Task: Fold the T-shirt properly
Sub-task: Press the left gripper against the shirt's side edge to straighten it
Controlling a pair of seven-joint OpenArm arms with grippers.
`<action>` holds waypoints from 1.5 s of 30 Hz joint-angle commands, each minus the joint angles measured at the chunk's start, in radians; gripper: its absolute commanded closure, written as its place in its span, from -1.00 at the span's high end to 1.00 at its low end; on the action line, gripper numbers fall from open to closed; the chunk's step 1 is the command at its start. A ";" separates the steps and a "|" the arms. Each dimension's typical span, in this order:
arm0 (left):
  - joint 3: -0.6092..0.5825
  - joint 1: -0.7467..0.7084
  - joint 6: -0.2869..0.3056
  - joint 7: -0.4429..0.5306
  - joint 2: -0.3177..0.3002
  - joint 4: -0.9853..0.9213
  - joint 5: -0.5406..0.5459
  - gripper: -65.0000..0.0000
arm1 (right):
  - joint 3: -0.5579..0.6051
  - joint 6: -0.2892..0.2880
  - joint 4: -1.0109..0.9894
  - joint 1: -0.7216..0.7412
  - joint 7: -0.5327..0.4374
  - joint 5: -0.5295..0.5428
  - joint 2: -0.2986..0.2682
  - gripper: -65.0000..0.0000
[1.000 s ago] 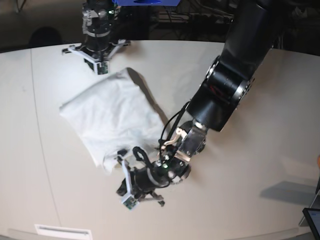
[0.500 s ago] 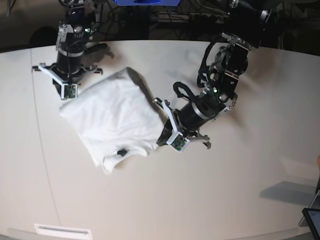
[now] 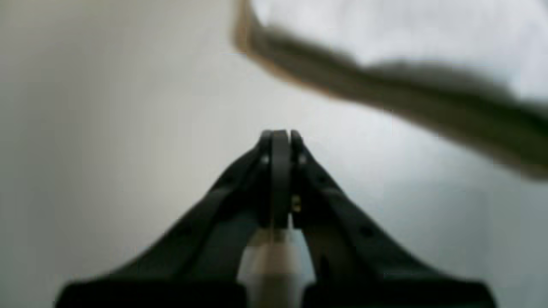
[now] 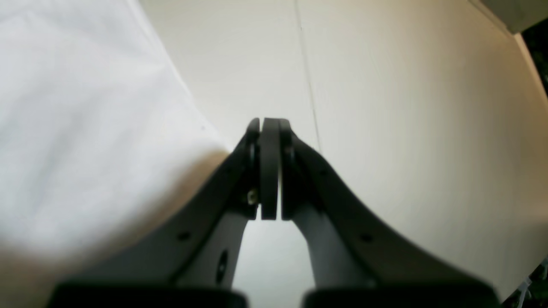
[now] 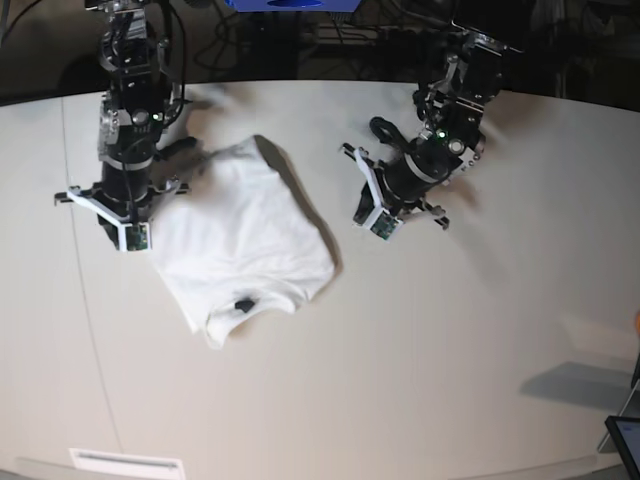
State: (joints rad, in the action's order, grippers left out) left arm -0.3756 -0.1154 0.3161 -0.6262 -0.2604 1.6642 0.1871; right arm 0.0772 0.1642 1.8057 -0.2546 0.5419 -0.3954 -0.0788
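The T-shirt (image 5: 245, 235) lies folded into a plain white packet on the table (image 5: 450, 330), with a small dark mark (image 5: 242, 303) near its front edge. My left gripper (image 5: 372, 210) hovers to the shirt's right, apart from it, shut and empty. In the left wrist view its fingertips (image 3: 280, 139) press together and the blurred T-shirt (image 3: 406, 25) shows at the upper right. My right gripper (image 5: 122, 222) stands at the shirt's left edge. The right wrist view shows that gripper (image 4: 267, 124) shut on nothing, with the T-shirt (image 4: 85, 128) just beside it on the left.
A thin seam (image 5: 80, 300) runs across the table's left part. A white label (image 5: 125, 462) sits at the front edge. A dark flat device (image 5: 625, 440) pokes in at the lower right corner. Cables and dark equipment line the back.
The left arm has drawn back from the shirt's front corner toward the right rear. The right arm has come forward along the shirt's left side. The shirt stays folded.
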 commanded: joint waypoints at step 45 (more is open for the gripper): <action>-0.150 0.639 -0.004 0.248 0.289 -0.858 -0.076 -1.00 | -0.076 -0.242 0.058 -0.282 -0.032 -0.017 0.142 -0.99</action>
State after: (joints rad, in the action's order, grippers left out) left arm -0.5262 0.5083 0.3229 -0.3470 0.0307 0.8032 0.1322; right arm -0.0017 -0.0731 1.8503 -0.5354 0.5087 -0.4191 0.0586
